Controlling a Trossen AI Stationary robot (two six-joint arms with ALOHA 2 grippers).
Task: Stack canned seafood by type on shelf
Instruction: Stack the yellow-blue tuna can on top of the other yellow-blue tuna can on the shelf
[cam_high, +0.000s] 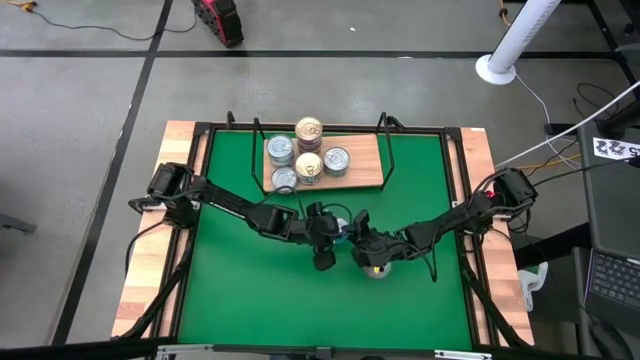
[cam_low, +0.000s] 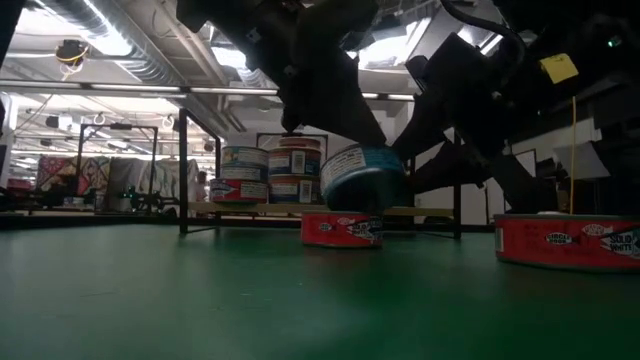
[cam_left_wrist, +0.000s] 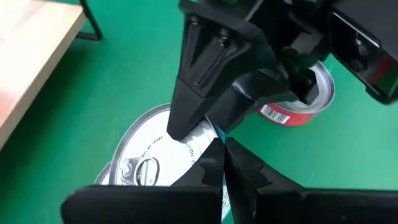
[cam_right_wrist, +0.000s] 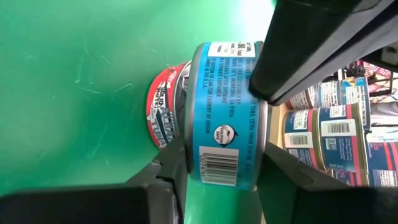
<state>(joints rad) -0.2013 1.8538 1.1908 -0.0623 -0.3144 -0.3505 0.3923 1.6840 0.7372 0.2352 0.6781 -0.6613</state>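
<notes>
Blue tin (cam_right_wrist: 227, 118): short, round, silver-lidded, blue side label with barcode. It is tilted, lifted just above a red tin (cam_low: 342, 229) on the green worktop (cam_high: 240, 290), in front of the shelf (cam_high: 362, 172). Right gripper (cam_right_wrist: 217, 171): fingers clamped on the blue tin's ends. Left gripper (cam_left_wrist: 217, 155): fingers together, tips touching the tin's lid.

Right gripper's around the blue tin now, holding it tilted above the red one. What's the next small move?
Probably open the left gripper, then close it on the blue tin. The right gripper's fingers sit on both flat faces, and the tin is held above a red tin. The shut left gripper rests against it, so it should stay and open first.
</notes>
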